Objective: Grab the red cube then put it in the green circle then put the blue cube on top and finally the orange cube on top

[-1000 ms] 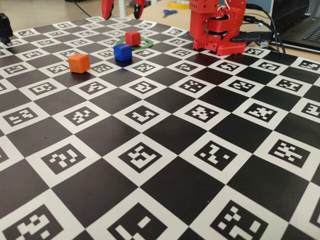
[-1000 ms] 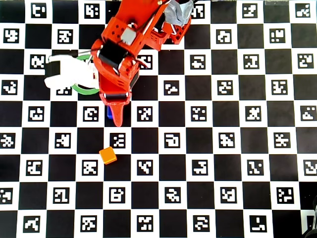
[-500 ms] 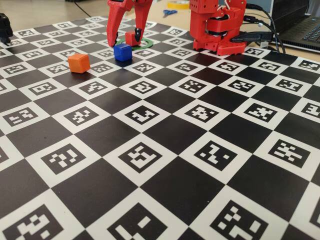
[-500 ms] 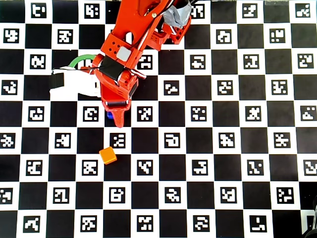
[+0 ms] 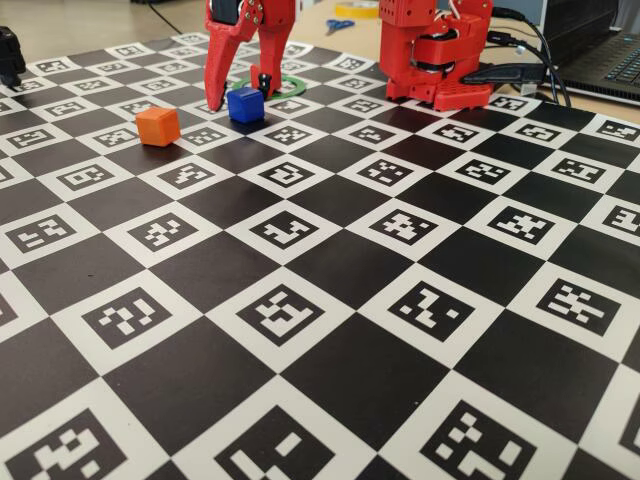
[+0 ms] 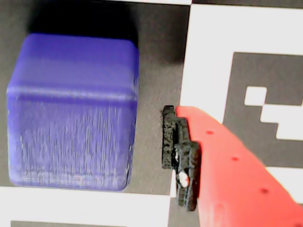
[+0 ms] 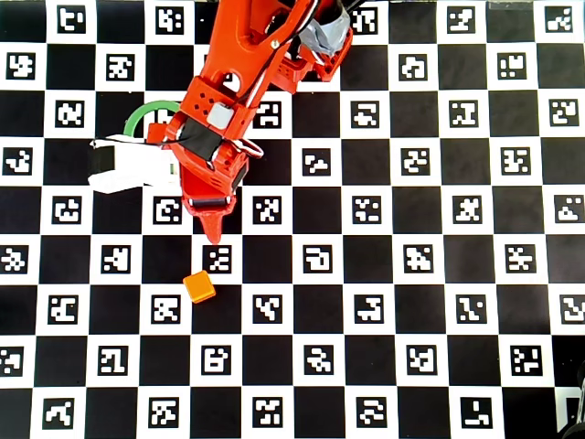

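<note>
The blue cube stands on the checkerboard just in front of the green circle. My red gripper is open and down around the blue cube, one finger on each side. In the wrist view the blue cube fills the left half, and a black-padded fingertip stands to its right with a gap between them. The orange cube sits alone to the left, and the overhead view shows the orange cube below the gripper tip. The red cube is hidden behind the gripper. Overhead, the arm covers the blue cube and only an arc of the green circle shows.
The arm's red base stands at the back right of the board, with cables and a laptop beside it. Blue scissors lie behind the board. A black object sits at the far left edge.
The gripper has come down from above the green circle and forward to the blue cube, staying open. It now hides the red cube in the fixed view. The cubes have not moved.
</note>
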Motion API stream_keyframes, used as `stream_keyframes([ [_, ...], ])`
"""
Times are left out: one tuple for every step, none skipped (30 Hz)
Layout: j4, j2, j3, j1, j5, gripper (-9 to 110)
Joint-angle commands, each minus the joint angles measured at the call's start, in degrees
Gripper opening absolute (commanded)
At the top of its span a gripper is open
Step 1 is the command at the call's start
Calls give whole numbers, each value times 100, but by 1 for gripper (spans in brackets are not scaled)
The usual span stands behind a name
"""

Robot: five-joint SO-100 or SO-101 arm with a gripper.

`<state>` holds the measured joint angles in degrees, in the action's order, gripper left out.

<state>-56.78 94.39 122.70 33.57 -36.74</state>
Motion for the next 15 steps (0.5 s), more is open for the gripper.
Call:
stream_keyframes([
  [97, 35, -114, 53, 0, 39],
  [114, 26, -123, 62, 9, 39],
  [141, 9, -123, 62, 9, 38],
  [167, 0, -123, 62, 9, 37],
  [176, -18, -123, 62, 9, 36],
  [176, -26, -132, 62, 18, 36],
  [193, -35, -132, 62, 26, 35],
  [202, -44, -141, 62, 35, 34],
  [220, -44, -141, 62, 44, 33],
  [220, -44, -141, 62, 44, 32],
  [229, -44, -141, 62, 44, 31],
  [237, -44, -141, 62, 53, 29],
  [246, -35, -141, 62, 62, 28],
  [255, -26, -141, 70, 79, 27],
  [272, -26, -141, 70, 88, 27],
])
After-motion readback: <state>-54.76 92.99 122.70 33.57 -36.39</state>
